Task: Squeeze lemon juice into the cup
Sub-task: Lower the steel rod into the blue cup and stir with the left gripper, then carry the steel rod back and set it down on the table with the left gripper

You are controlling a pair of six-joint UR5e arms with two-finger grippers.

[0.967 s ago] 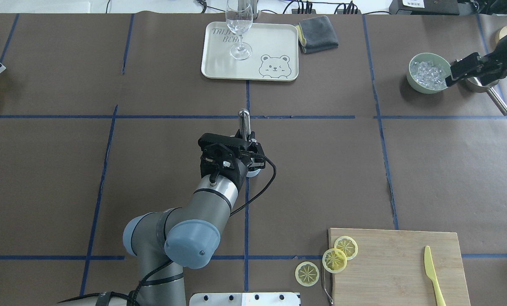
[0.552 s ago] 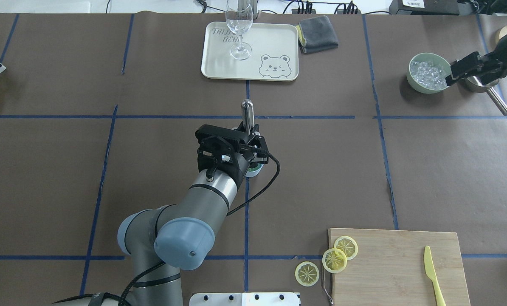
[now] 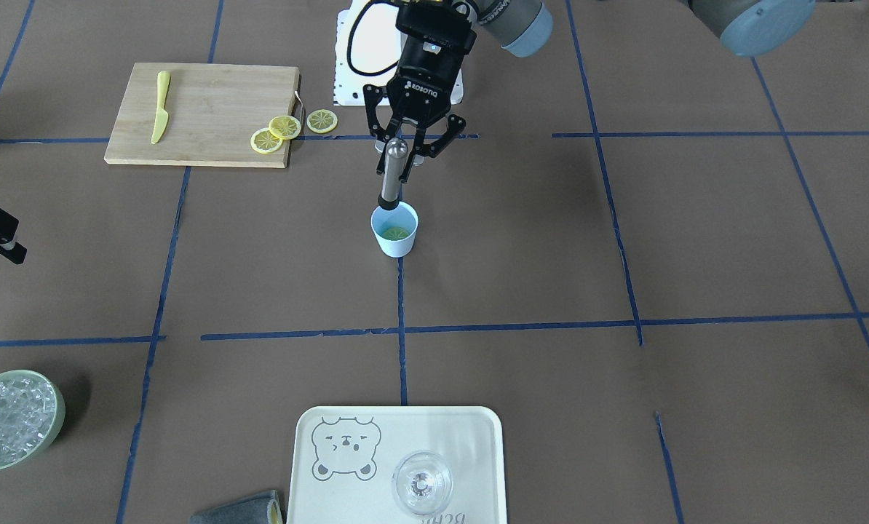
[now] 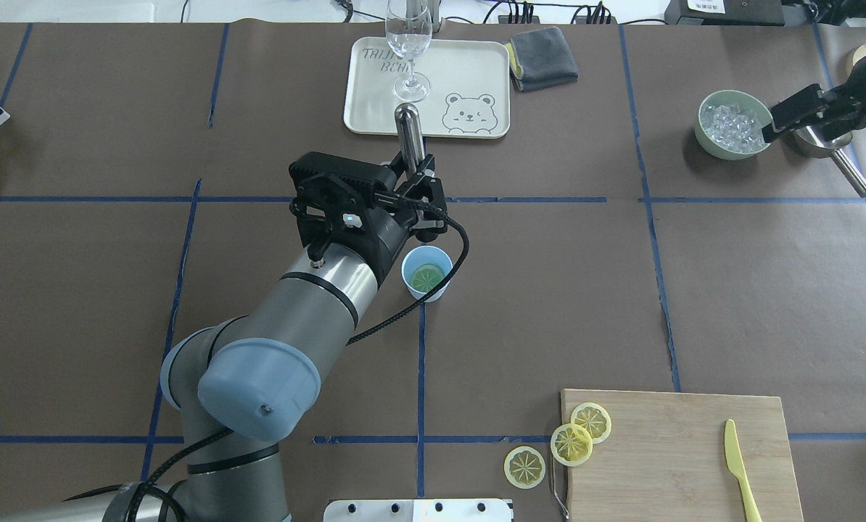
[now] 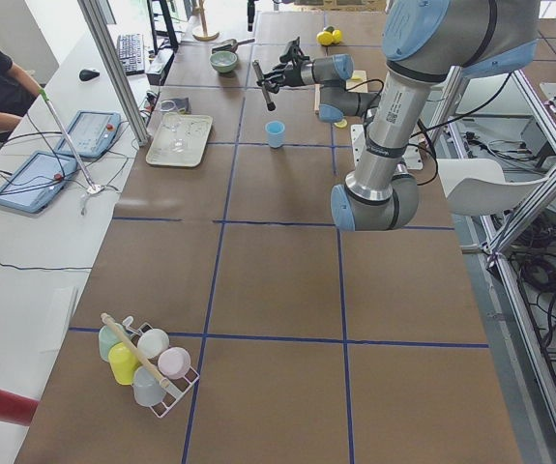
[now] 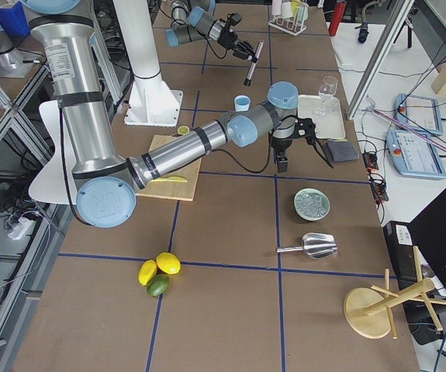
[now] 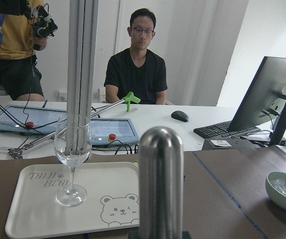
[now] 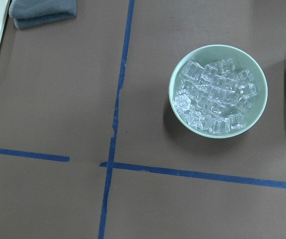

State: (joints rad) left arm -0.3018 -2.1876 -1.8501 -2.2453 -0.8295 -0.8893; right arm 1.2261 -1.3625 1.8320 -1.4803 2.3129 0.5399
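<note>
Left gripper (image 4: 417, 181) is clamped on the steel muddler (image 4: 406, 130), which runs 12-to-6 in the overhead view. The cup (image 4: 436, 294) holding the lemon (image 4: 426, 278) sits at the gripper's 6 o'clock.

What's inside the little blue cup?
One lemon slice lies flat at the bottom of the cup. The slice covers whatever is underneath it, so that part cannot be seen.
</note>
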